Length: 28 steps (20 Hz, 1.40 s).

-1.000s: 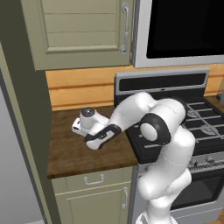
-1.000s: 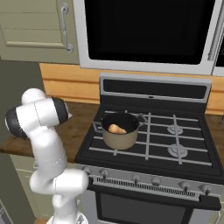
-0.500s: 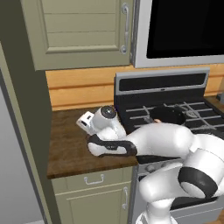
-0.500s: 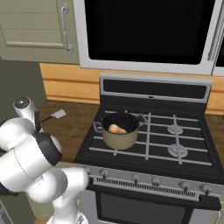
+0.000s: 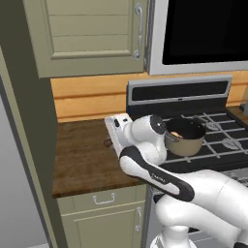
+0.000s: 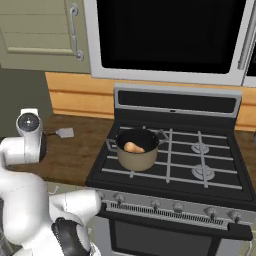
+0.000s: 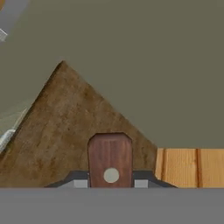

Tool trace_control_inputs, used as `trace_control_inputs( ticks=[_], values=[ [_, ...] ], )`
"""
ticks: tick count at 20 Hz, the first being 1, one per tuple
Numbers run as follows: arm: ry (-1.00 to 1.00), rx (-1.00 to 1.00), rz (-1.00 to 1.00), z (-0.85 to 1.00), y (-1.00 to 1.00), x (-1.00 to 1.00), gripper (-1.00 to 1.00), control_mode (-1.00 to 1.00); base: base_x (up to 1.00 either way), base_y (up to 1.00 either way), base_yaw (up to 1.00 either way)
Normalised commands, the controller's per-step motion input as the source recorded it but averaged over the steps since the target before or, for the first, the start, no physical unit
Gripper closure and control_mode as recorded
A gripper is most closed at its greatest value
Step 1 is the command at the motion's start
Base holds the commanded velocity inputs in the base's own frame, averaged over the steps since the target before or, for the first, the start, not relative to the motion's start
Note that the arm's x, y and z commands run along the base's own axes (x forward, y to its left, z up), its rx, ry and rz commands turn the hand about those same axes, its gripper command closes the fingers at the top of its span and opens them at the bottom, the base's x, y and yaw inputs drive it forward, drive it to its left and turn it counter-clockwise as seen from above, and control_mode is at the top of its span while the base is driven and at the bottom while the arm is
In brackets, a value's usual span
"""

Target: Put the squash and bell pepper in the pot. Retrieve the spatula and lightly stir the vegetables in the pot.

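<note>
The robot's two-finger gripper [image 7: 111, 181] is pinching the brown wooden end of the slim spatula's handle [image 7: 110, 158] over the dark wooden countertop [image 5: 85, 160]. The spatula's flat silver-grey blade [image 6: 65, 133] is showing beside the arm. The pale tan squash [image 6: 133, 147] is lying inside the round beige-grey metal pot [image 6: 134, 159] (on the black stove [image 6: 200, 185]).

Squash [image 6: 131, 147] in pot [image 6: 135, 159]; spatula [image 6: 64, 133] held in gripper at left.
</note>
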Motion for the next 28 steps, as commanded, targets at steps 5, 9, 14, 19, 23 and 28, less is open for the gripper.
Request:
trace_control_inputs(
  ticks=[5,9,14,19,23,28],
  values=[
    [0.15,0.54,-0.32,1.0,-0.69,-0.51,1.0,-1.0,0.0,0.0,0.0],
    [0.04,0.51,-0.21,1.0,-0.96,-0.22,1.0,-1.0,0.0,0.0,0.0],
    [0.0,0.45,-0.16,0.8,-1.0,-0.03,1.0,-1.0,0.0,0.0,0.0],
    [0.0,0.4,-0.22,0.44,-1.0,0.0,1.0,-1.0,0.0,0.0,0.0],
    [0.04,0.39,-0.26,0.02,-1.0,0.0,1.0,-1.0,0.0,0.0,0.0],
    [0.08,0.34,-0.25,-0.02,-0.94,0.15,1.0,-1.0,0.0,0.0,0.0]
  ],
)
